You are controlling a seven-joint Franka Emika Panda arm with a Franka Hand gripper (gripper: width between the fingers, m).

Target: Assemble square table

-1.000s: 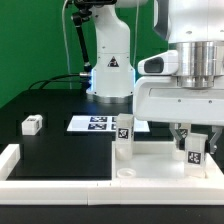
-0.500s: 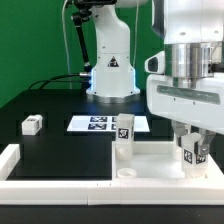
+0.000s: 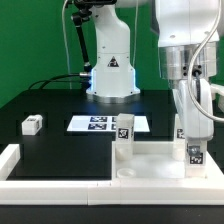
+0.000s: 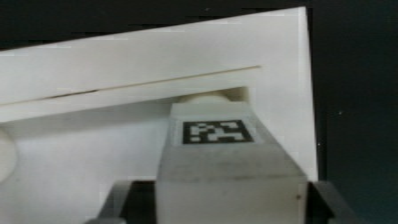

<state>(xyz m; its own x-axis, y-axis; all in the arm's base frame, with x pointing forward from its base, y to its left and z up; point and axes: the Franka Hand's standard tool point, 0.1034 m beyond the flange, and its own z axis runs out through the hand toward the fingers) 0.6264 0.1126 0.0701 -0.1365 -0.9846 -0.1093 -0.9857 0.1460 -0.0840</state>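
The white square tabletop [image 3: 150,162] lies at the front on the exterior view's right, its raised rim towards me. One tagged white leg [image 3: 124,133] stands upright at its far-left corner. My gripper [image 3: 194,146] is shut on a second tagged leg [image 3: 195,153] that stands upright on the tabletop's right side. In the wrist view this leg [image 4: 222,150] fills the space between the dark fingers [image 4: 132,203], with the gripper [image 4: 228,208] around its upper end and the tabletop [image 4: 107,90] beyond it. A third leg [image 3: 32,124] lies loose on the black table at the left.
The marker board [image 3: 95,123] lies flat behind the tabletop, near the arm's base [image 3: 110,75]. A low white border rail [image 3: 55,185] runs along the front and left edges of the black table.
The wrist has turned about the upright leg, so the hand now shows narrow instead of broad. The leg has stayed at the same spot on the tabletop.
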